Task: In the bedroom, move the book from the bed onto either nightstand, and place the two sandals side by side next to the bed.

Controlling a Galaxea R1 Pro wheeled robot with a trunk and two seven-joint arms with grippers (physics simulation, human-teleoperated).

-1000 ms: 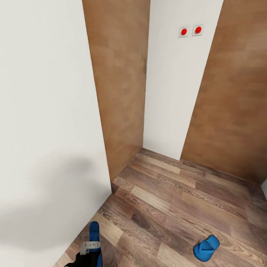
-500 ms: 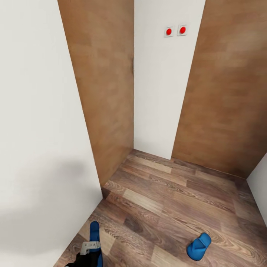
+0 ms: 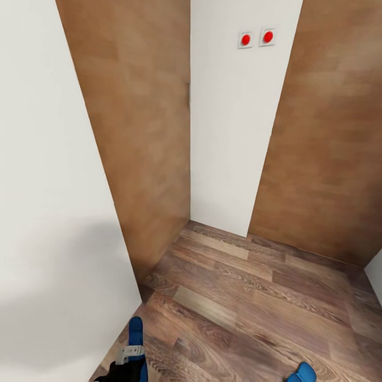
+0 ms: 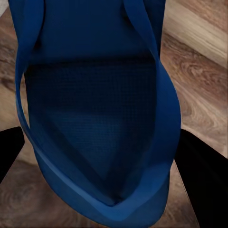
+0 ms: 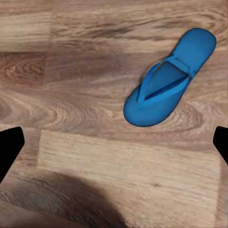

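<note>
My left end effector [image 3: 127, 361] is clamped on one bright blue flat flip-flop sandal [image 4: 95, 109]; in the left wrist view its sole and thin thong straps sit between the two dark fingers [image 4: 202, 180], held off the light-brown wood-plank floor [image 3: 239, 297]. In the head view that sandal pokes up past the grey bracket near my left side, close to the white wall [image 3: 48, 212].

My right end effector [image 5: 114, 142] hangs over the floor with its dark fingertips [image 5: 9, 147] spread wide and nothing between them. The second blue flip-flop [image 5: 166, 78] lies flat on the planks ahead of it, strap side up, well apart from the fingers. In the head view I catch just its tip at the lower edge, to my right.

Ahead of me are two brown wooden doors [image 3: 143, 132] either side of a white wall panel carrying two red-dotted switches [image 3: 257, 38].

As I judge it, one sandal is picked up and the other is still to collect; placing the pair by the bed and moving the book both remain, with bed, book and nightstand not before me.

Against the picture of a second ago, the whole head view has shifted: the doors and switches sit differently, and the floor sandal has slid toward the lower edge. That reads as my camera turning, not the sandal moving.
</note>
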